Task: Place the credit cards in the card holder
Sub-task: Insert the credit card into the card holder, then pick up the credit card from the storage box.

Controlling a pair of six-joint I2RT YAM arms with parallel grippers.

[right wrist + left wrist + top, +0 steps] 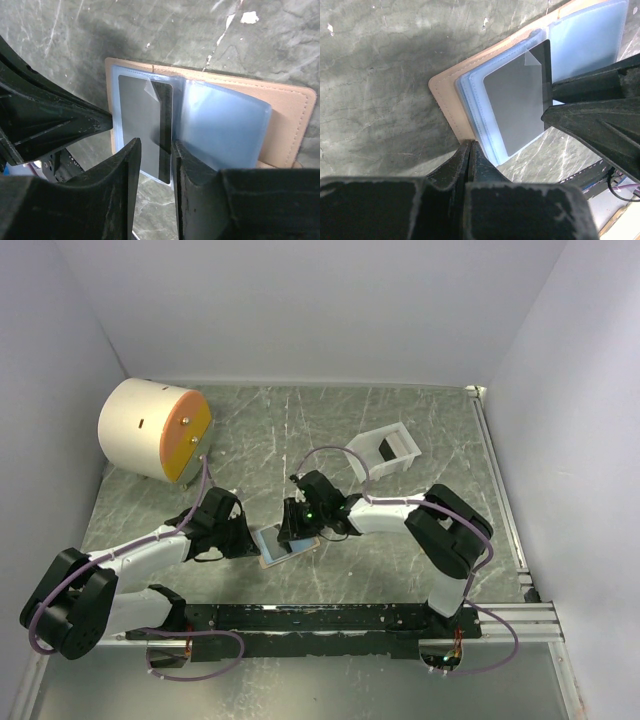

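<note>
My left pincer [471, 146]: clamped shut, tips touching holder [445, 90] edge.
My right pincer [156, 146]: narrow gap, poised over card [140, 115] in open holder.

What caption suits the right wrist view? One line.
Right pincer poised over a grey credit card in a blue pocket of the open tan card holder.
</note>
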